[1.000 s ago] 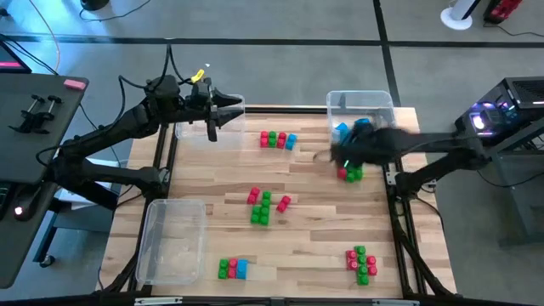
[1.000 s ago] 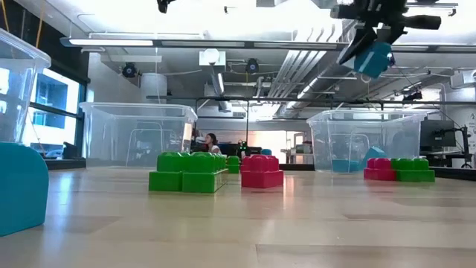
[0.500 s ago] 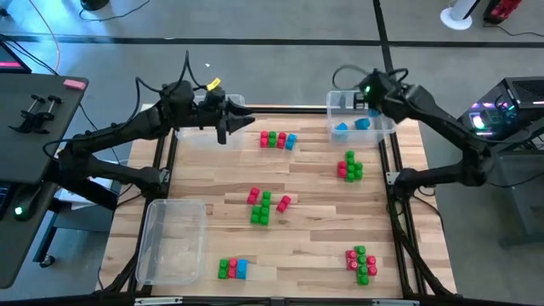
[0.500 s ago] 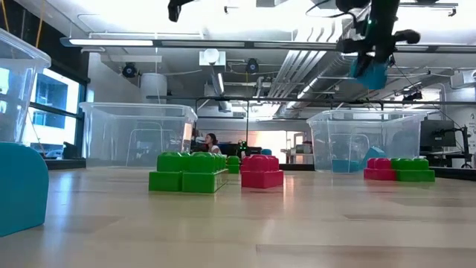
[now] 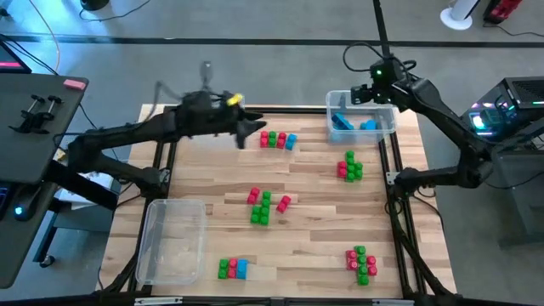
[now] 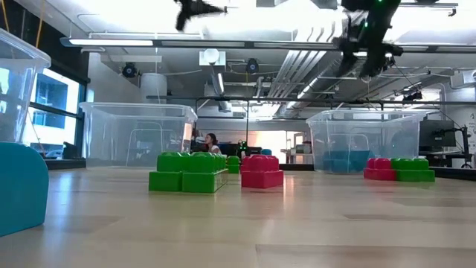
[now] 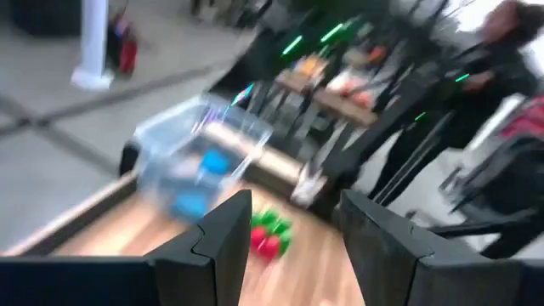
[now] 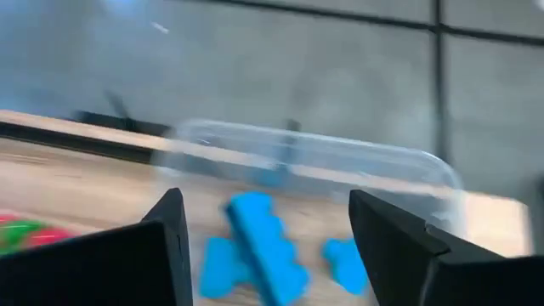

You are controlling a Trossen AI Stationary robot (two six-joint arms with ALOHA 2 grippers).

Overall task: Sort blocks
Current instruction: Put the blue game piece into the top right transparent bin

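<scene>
Blocks lie in clusters on the wooden table: a red, green and blue row at the far middle, red and green clusters, and a green, red and blue row near the front. Several blue blocks lie in the clear bin at the far right. My right gripper hangs open above that bin, with nothing between its fingers. My left gripper is open and empty, raised just left of the far-middle row.
A second clear bin stands at the far left, partly under my left arm. A third stands at the near left. In the low view a green cluster and a red block sit mid-table, and a blue block is close by.
My right gripper has carried a blue block toward the far edge, over the far-right bin, and opened; the block now lies in the bin. My left gripper has swung from above the far-left bin toward the table's right, nearing the far-middle row.
</scene>
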